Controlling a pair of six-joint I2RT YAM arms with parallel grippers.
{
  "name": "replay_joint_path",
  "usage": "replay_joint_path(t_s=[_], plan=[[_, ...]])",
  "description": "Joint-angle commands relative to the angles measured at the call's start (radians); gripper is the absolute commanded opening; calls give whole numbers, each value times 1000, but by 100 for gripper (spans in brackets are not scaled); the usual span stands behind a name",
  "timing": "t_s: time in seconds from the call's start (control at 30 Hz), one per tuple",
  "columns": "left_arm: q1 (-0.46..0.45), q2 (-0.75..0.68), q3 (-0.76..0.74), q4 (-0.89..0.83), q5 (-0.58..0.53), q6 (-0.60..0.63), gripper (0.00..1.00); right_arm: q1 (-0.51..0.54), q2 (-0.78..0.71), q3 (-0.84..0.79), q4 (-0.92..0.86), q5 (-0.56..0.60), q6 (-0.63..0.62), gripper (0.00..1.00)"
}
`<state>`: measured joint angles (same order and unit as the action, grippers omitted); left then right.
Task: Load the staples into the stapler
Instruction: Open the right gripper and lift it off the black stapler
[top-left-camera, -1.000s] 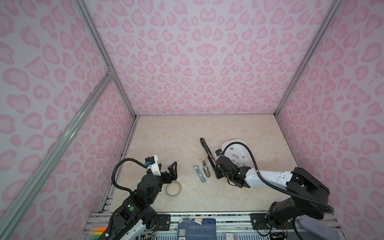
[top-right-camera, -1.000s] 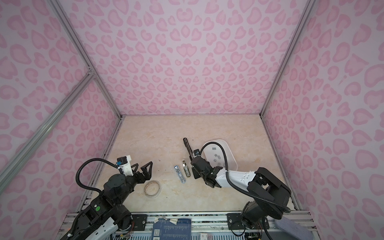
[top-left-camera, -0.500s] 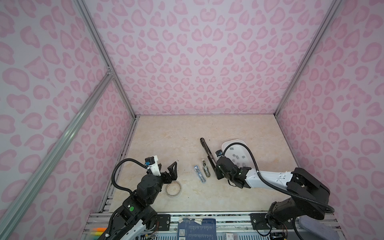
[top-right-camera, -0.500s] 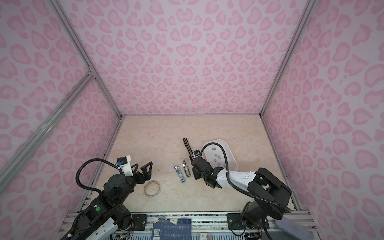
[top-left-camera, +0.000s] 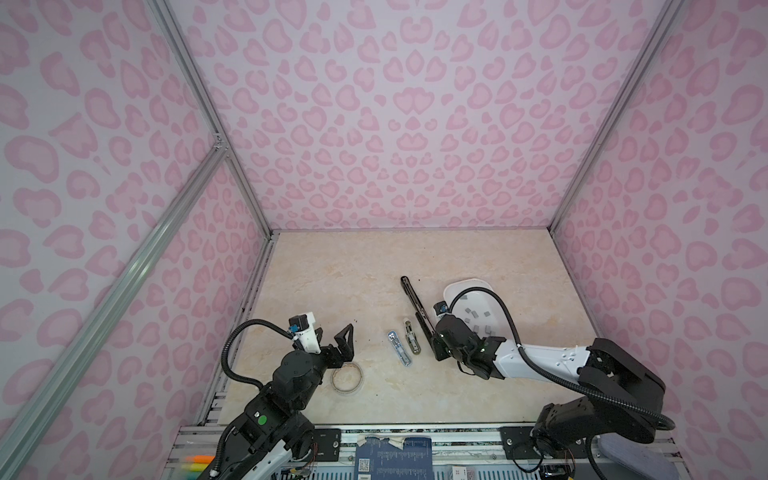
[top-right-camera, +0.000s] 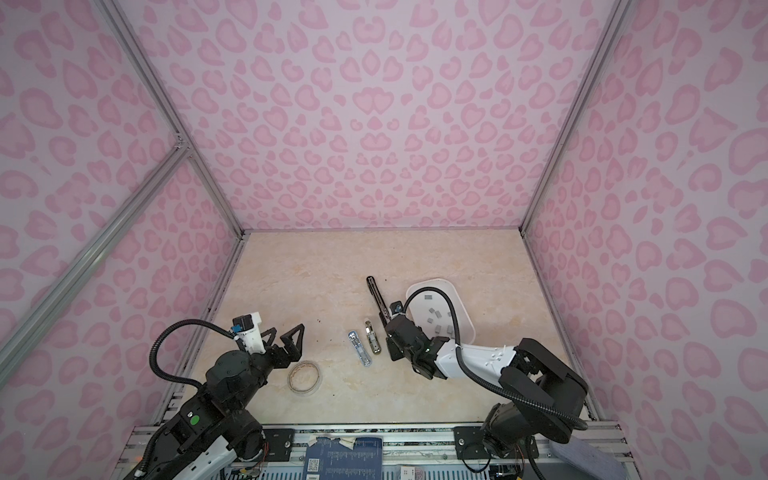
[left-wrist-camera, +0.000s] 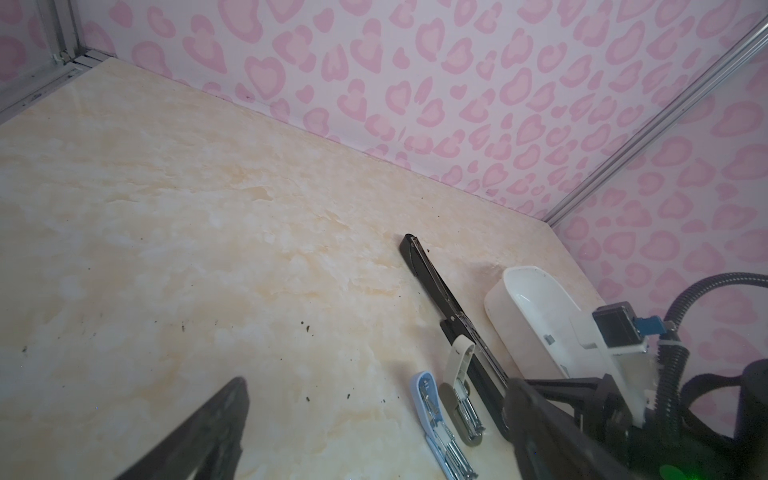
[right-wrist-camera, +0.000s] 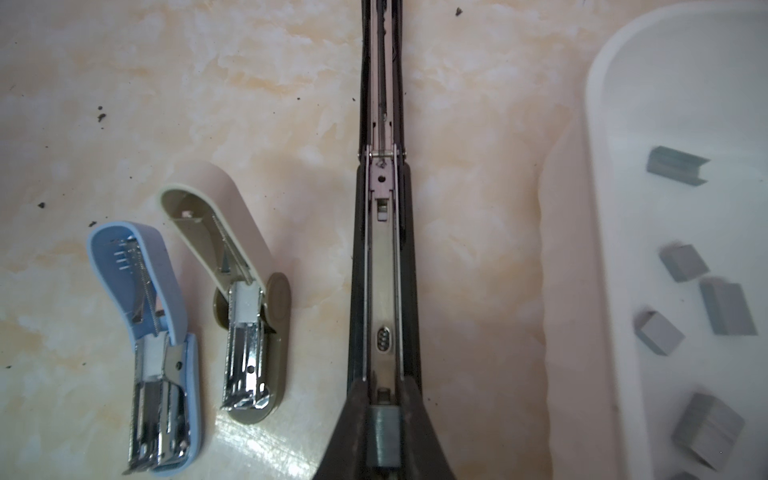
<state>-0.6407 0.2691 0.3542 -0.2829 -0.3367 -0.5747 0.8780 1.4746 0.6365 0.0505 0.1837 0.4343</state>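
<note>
While the right gripper (right-wrist-camera: 383, 399) hangs low over the near end of the long black stapler (right-wrist-camera: 382, 270), its jaws are closed narrowly on one grey staple strip (right-wrist-camera: 383, 436). The strip is lined up with the stapler's open metal channel, though we cannot tell whether it is seated on the rail. The other staples (right-wrist-camera: 727, 307) lie loose in the white tray (right-wrist-camera: 623, 124) just beside the stapler. We judge the main risk to be a release made too soon: if the strip's legs are not astride the rail, it could tip, jam crosswise or drop onto the table (top-left-camera: 332, 270). A sideways nudge from the fingers might also swing the stapler, which nothing holds down, towards the beige stapler (right-wrist-camera: 232, 216) and blue stapler (right-wrist-camera: 137, 291) lying opened near it. The left gripper (top-left-camera: 332, 336) hovers well apart with its jaws spread wide and empty, so it gives no bracing. Only the right wrist view shows us the strip and the inside of the channel; in both top views the gripper's body hides that spot. Both top views in turn give what the right wrist view lacks: the left arm's place and the tape roll (top-left-camera: 347, 376) just beside it. From the left wrist view we get the stapler's far tip, but the strip is hidden behind that arm's own finger.
</note>
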Motion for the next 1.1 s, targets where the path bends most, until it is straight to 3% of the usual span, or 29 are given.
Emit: replay_joint_path(t_s=[0.0,0.57,0.73,0.87,1.0,1.07], plan=[[1,-11,-4,21,11,-2,97,2,-5,-14,-47,-14,12,19],[1,-24,-10,17,8,1,97,3,-73,-17,-69,14,13,22],[1,-23,-15,34,25,19,97,-2,-151,5,-95,71,13,26],[1,7,-14,81,48,41,97,-25,-212,77,-214,172,62,33],[1,102,-17,164,17,68,97,-112,-245,126,-344,140,109,33],[1,175,-21,224,-12,90,97,-174,-250,136,-370,48,97,31]])
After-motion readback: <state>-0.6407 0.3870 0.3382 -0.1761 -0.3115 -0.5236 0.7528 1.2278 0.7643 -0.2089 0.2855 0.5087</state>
